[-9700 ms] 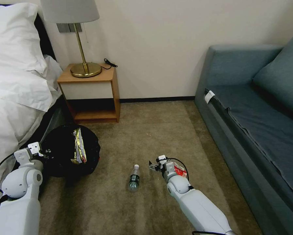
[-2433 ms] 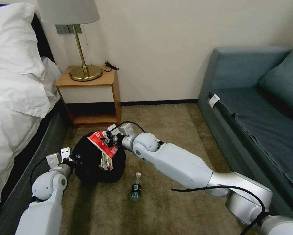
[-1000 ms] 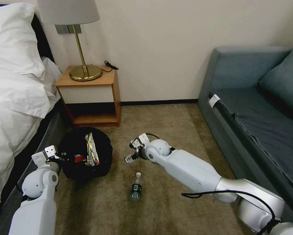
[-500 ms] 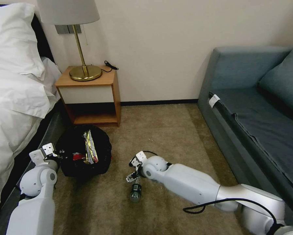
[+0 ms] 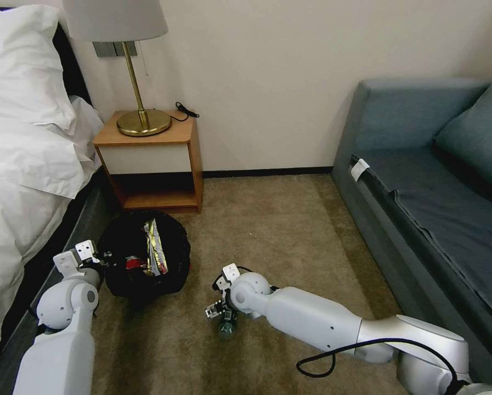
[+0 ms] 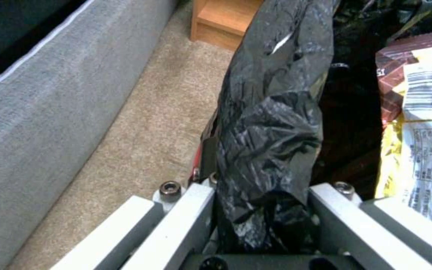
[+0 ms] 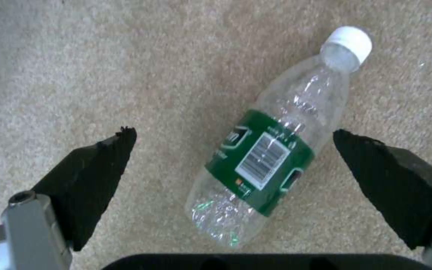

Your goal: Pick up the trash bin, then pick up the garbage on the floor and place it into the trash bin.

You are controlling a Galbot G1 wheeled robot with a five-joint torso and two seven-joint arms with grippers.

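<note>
Black-lined trash bin [image 5: 144,258] holding wrappers, clear bottle [image 7: 271,146] on carpet

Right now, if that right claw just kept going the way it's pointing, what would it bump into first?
Most likely the clear bottle lying on the carpet. The right gripper points down at it, open, one finger either side of the green label.

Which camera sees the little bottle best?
The right wrist view. The bottle lies on the carpet in plain sight, white cap to green label, between the open right gripper. In the head view the right gripper covers most of the bottle. The left wrist view looks at the trash bin held by the left gripper.
</note>
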